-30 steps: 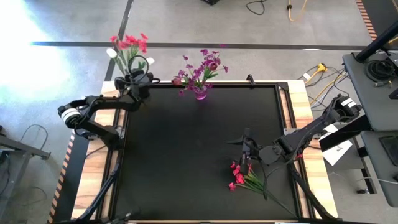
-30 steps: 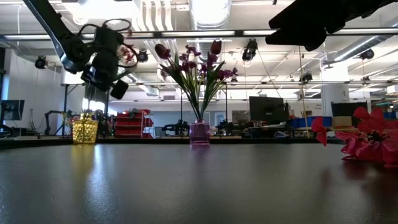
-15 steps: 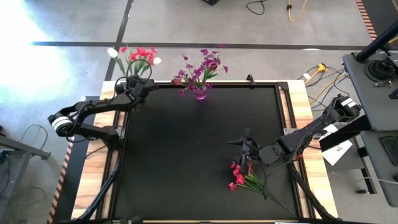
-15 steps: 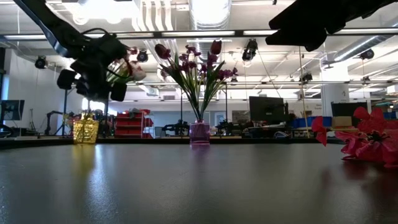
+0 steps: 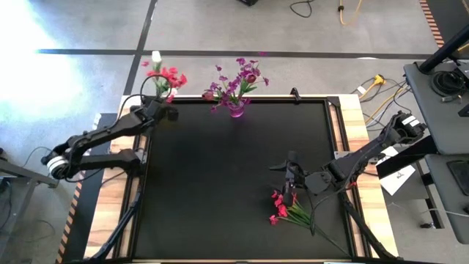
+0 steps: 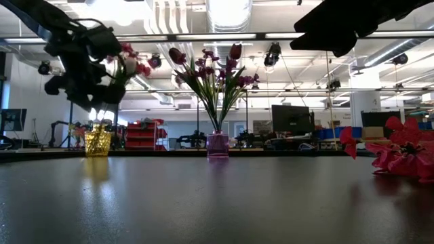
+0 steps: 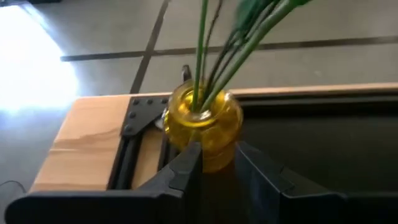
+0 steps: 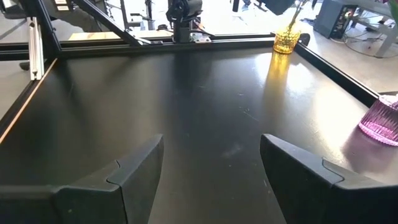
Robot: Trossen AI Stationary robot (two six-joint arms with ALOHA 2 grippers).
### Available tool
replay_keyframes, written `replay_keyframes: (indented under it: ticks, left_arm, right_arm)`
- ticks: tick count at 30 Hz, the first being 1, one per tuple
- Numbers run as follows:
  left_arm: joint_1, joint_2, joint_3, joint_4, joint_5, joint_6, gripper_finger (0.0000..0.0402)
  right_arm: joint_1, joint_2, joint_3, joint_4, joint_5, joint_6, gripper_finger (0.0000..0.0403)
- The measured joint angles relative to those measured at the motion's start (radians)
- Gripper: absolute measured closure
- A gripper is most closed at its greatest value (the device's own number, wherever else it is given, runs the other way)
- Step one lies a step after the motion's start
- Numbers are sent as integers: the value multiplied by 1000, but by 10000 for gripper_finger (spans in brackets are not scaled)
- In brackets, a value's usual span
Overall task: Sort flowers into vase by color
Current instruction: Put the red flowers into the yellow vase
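Observation:
A yellow vase [image 7: 202, 127] stands at the mat's far left corner and holds red flowers and two white blooms [image 5: 165, 75] on green stems [image 7: 214, 68]. My left gripper [image 7: 217, 163] is just on the near side of this vase. It is open and nothing is between its fingers. A purple vase [image 5: 236, 111] at the far edge holds purple flowers [image 5: 238, 79]. More red flowers [image 5: 284, 209] lie flat on the mat at the near right. My right gripper [image 5: 292, 170] hovers open just beyond them with nothing in it.
The black mat [image 5: 220, 183] has free room across its middle and left. Wooden strips and rails [image 5: 352, 132] border it. A small clamp [image 5: 294, 93] sits on the far edge. Cables and equipment [image 5: 440, 81] lie off the table's right.
My left gripper has drawn back from over the yellow vase toward the table's left and near edges. It has tipped from pointing steeply down to nearly level. The red and white bunch has swung about in the vase. One white bloom now points to the far side.

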Motion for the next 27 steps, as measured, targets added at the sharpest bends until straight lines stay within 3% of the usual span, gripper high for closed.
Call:
replay_keyframes:
  ticks: [5,10,17,22,27]
  left_arm:
    - [0,-104,0,-123,42,1,321]
    - [0,-226,0,-193,155,4,321]
    - [-26,-385,35,-319,426,7,321]
    - [-187,-497,-5,-333,656,-31,321]
    - [-471,-591,-70,-230,653,-122,324]
  right_arm:
    - [0,0,0,-8,-3,12,142]
    - [0,0,0,-8,-45,16,142]
    - [12,0,0,-8,-129,33,142]
    - [78,0,0,-60,-132,58,142]
    - [148,0,3,-198,-132,201,145]
